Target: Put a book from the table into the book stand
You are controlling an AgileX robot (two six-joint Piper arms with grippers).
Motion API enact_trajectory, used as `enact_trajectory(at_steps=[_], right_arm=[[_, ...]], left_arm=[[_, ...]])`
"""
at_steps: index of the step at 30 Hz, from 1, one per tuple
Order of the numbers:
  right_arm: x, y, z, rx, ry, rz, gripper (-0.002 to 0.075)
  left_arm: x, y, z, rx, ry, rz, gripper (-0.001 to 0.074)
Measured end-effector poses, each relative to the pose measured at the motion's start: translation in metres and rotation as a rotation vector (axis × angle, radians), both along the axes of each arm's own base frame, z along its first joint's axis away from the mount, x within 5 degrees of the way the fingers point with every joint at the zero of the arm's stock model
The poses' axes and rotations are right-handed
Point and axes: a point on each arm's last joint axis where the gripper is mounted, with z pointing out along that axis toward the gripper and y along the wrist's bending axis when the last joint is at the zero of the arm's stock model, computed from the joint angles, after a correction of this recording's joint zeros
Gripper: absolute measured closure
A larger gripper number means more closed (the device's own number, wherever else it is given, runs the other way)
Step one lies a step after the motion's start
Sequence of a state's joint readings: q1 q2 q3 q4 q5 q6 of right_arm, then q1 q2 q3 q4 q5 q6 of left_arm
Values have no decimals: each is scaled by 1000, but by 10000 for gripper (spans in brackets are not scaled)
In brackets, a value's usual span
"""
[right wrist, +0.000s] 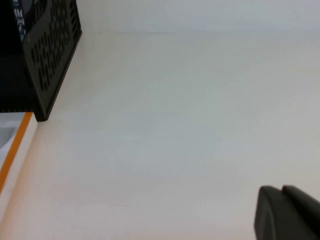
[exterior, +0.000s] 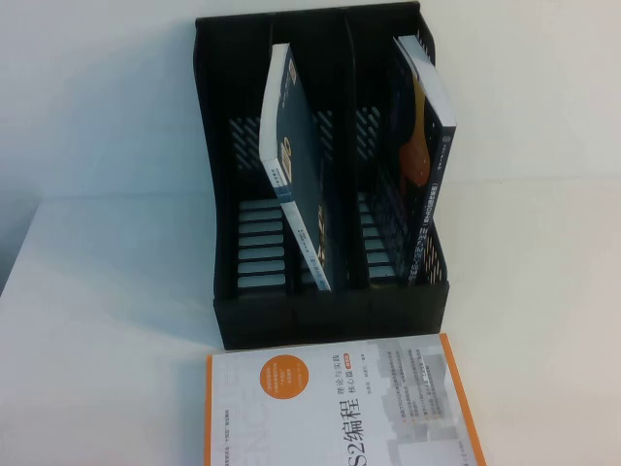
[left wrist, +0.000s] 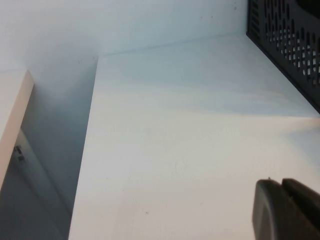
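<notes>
A white book with an orange border (exterior: 340,403) lies flat on the table in front of the black book stand (exterior: 325,316); its orange edge also shows in the right wrist view (right wrist: 15,145). Two dark books stand in the stand: one (exterior: 296,165) leaning in the middle slot, one (exterior: 427,146) in the right slot. The left slot holds no book. Neither arm shows in the high view. My left gripper (left wrist: 282,186) is shut over bare table left of the stand (left wrist: 290,45). My right gripper (right wrist: 282,192) is shut over bare table right of the stand (right wrist: 50,60).
The white table (exterior: 97,320) ends at an edge on the left, seen in the left wrist view (left wrist: 85,165), with a gap and a pale surface (left wrist: 12,110) beyond. A white wall stands behind the stand.
</notes>
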State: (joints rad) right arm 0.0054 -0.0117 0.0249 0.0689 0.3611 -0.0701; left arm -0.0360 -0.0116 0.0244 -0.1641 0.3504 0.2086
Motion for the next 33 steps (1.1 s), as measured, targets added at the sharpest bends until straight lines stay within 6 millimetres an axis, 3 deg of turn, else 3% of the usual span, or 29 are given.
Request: enact_trajectory(at_steps=[20,33], right_arm=[[0,0,0,0,0,0,728],[1,0,2,0,-34,-3,728]], left_arm=[[0,0,1,2,-14,1,738],[4,3,18,-7,-207,31,738]])
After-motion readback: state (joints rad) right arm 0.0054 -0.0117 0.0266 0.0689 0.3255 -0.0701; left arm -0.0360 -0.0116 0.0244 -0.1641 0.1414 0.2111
